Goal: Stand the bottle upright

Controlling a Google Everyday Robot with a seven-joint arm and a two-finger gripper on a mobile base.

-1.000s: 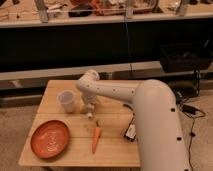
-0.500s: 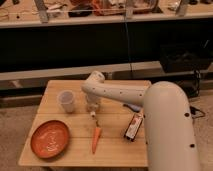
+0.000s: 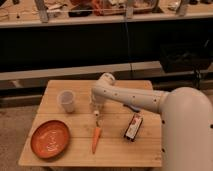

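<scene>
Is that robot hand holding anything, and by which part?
Cannot be told. The gripper sits low over the small white plastic bottle, above the orange carrot; any hold is hidden.

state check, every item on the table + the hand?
hand: low over the table, right of the cup, at the bottle
bottle: small, just below the hand; upright or tilted, cannot tell
cup: upright, mouth up
plate: flat, front left corner
carrot: lying flat
black and red box: lying flat

Gripper down at the bottle

You see the gripper [image 3: 95, 108] just right of the cup [image 3: 66, 100], over the bottle [image 3: 96, 116]; the carrot [image 3: 95, 140] lies below it.
</scene>
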